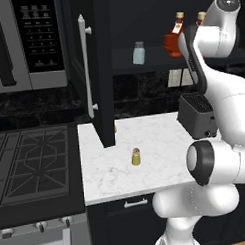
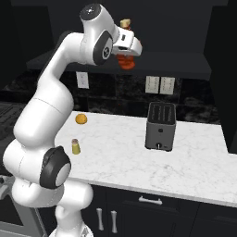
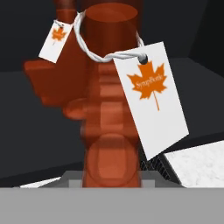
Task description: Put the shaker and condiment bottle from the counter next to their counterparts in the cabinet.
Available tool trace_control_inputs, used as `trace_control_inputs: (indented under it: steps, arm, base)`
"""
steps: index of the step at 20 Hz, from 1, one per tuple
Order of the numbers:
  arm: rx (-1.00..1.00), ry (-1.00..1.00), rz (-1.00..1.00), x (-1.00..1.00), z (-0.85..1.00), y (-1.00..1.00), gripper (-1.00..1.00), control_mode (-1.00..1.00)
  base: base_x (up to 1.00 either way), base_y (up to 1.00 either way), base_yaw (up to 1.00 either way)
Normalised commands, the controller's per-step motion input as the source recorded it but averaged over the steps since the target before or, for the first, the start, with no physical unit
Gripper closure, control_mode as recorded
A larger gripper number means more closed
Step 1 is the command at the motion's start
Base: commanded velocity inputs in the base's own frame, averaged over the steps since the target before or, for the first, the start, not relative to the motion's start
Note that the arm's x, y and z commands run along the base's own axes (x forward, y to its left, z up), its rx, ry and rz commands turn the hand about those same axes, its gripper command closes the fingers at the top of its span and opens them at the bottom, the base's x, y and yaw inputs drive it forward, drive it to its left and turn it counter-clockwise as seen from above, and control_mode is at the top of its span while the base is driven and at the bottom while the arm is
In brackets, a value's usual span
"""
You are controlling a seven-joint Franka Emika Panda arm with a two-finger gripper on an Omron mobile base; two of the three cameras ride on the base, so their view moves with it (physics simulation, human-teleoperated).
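In the hand view, the condiment bottle stood nearest the lens, its red-orange body rising up the centre of the frame with a white maple-leaf tag hanging at centre right. The end effector was closed on this bottle, gripping it at the upper centre of the right base view with the tan cap showing above the wrist.

Directly behind it in the hand view, at the upper left of the frame, stood the matching bottle with its own small tag. In the left base view that counterpart sat on the cabinet shelf at the upper right, with the pale blue-grey shaker to its left. The cabinet door stood open at the upper centre.

Lower in the frames, the yellow-olive shaker stood upright on the table at the centre of the left base view, well apart from the toaster. A small orange item lay near the back of the table at centre left of the right base view.

Judged step: placement of the condiment bottle beside its counterpart. Whether the bottle base rested on the shelf could not be told. The next move called for lowering the bottle until seated, releasing it without tipping the neighbouring bottle, then fetching the shaker.
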Motion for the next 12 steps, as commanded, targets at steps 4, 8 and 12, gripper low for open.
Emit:
trace_control_inputs:
  steps: [4,8,12]
  arm:
    - [0.01,0.01,0.02,0.11,-0.16,0.00,1.00,-1.00]
    - [0.00,0.00,0.00,0.15,-0.18,-0.01,1.00,-1.00]
    - [0.00,0.00,0.00,0.33,-0.19,-0.01,1.00,-1.00]
  base:
    - [0.00,0.00,0.00]
    - [0.00,0.00,0.00]
    - [0.00,0.00,0.00]
